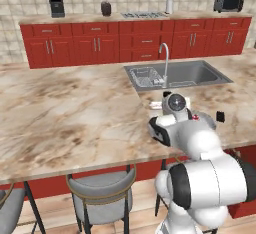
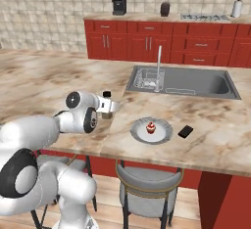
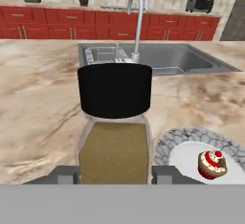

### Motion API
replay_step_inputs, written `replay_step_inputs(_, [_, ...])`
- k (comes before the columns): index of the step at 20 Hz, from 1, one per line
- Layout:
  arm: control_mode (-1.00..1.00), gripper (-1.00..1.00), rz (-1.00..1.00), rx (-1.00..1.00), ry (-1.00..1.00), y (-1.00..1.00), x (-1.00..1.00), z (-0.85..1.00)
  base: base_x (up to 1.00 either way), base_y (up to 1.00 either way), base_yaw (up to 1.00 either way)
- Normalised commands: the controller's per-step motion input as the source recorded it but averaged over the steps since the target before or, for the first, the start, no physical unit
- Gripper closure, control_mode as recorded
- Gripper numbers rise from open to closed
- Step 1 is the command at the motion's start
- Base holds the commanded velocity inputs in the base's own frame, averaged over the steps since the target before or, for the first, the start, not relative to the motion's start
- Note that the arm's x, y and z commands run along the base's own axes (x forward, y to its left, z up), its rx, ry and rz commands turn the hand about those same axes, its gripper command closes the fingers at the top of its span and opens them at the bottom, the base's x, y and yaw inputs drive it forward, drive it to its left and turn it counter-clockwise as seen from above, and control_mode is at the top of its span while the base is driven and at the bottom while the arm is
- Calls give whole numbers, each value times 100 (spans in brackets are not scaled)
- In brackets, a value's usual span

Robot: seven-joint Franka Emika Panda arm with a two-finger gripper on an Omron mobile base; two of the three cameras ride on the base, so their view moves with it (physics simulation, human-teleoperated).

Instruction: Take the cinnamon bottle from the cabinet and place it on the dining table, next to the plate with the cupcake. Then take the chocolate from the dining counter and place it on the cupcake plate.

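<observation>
Fingers point(image 3: 115, 174) clamped on the bottle's point(image 3: 114, 146) tan body, below its black cap. Bottle upright between them, over the counter point(image 2: 44, 83). It looks light, stiff and smooth, so probably slippery; mid-body is the sensible hold. Plate point(image 3: 191, 144) with cupcake point(image 3: 212, 164) sits just right of the fingers, sink point(image 3: 162, 58) well beyond. Marble is flat and hard.
</observation>
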Motion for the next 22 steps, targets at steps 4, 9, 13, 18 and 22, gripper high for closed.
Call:
replay_step_inputs(4, [-100, 100, -24, 0, 14, -21, 31, -27, 0, 0, 0])
replay_step_inputs(9, [-100, 100, -20, 0, 2, -15, 7, -40, 0, 0, 0])
replay_step_inputs(13, [-100, 100, -10, 0, -4, -12, 7, -50, 0, 0, 0])
replay_step_inputs(18, [-100, 100, -5, 0, -8, -16, 5, -42, 0, 0, 0])
replay_step_inputs(22, [-100, 100, -4, 0, -8, -4, 0, -26, 0, 0, 0])
